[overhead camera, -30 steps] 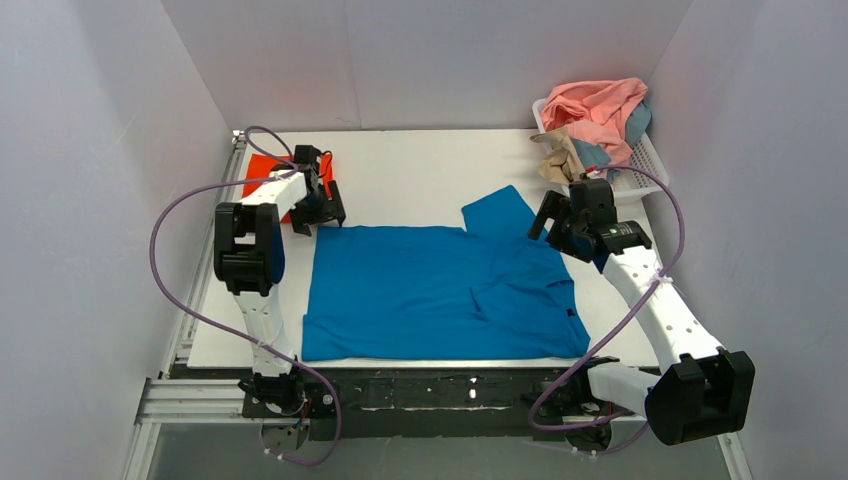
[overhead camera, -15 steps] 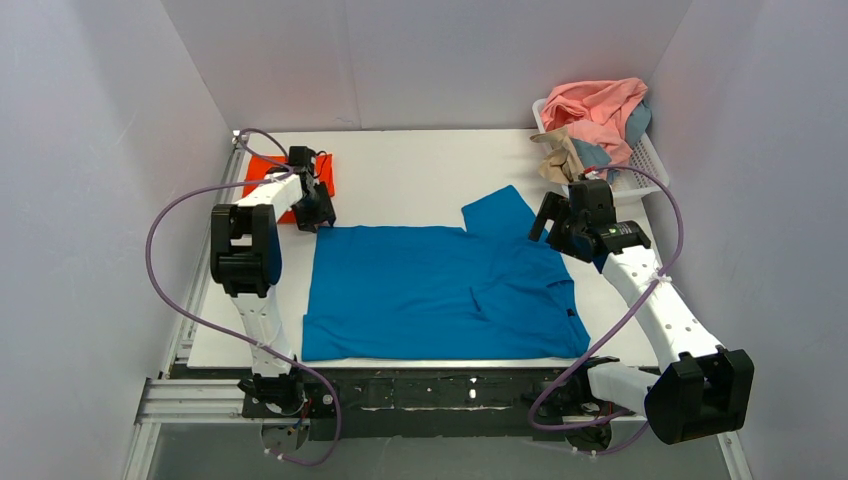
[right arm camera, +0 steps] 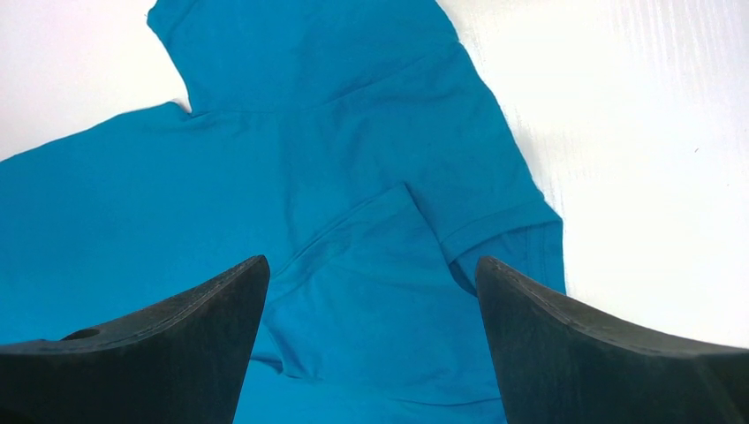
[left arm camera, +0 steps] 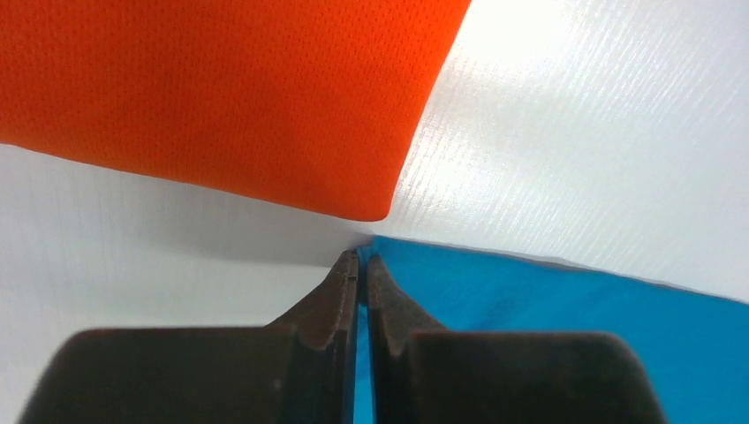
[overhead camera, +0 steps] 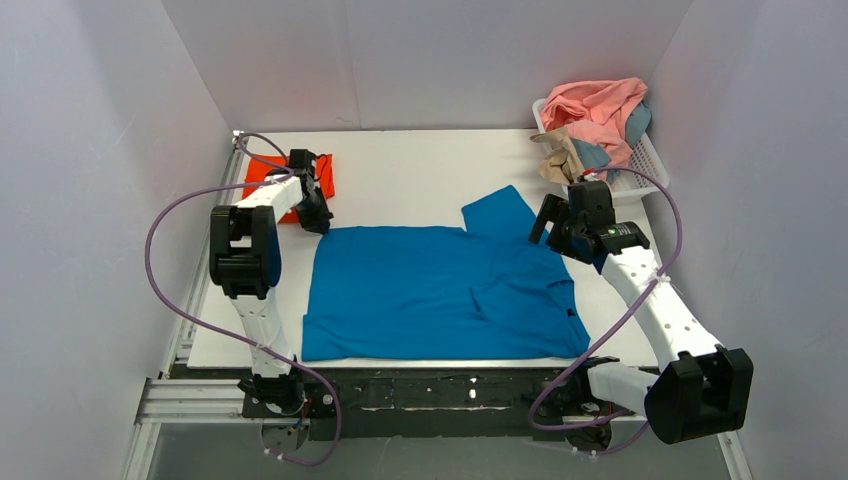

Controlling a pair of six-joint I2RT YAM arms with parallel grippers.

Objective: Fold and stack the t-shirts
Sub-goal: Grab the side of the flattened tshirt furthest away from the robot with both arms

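Observation:
A bright blue t-shirt (overhead camera: 430,290) lies spread on the white table, one sleeve sticking out at its far side and its right part folded over. My left gripper (overhead camera: 322,224) is shut on the shirt's far left corner (left arm camera: 389,256), and blue cloth shows between its pads. A folded orange-red t-shirt (overhead camera: 318,176) (left arm camera: 221,97) lies just behind that corner, partly hidden by the left arm. Over the shirt's right side hangs my right gripper (overhead camera: 556,222) (right arm camera: 371,274), open, with nothing between its fingers. Pink, tan and dusty blue t-shirts (overhead camera: 595,112) are heaped in the basket.
A white lattice basket (overhead camera: 645,160) stands at the far right corner of the table. The table (overhead camera: 420,170) is walled in by pale panels on the left, back and right. Purple cables loop from both arms.
My left gripper has gone from open to shut on the blue shirt's far left corner, settling a little left. The right arm has not moved.

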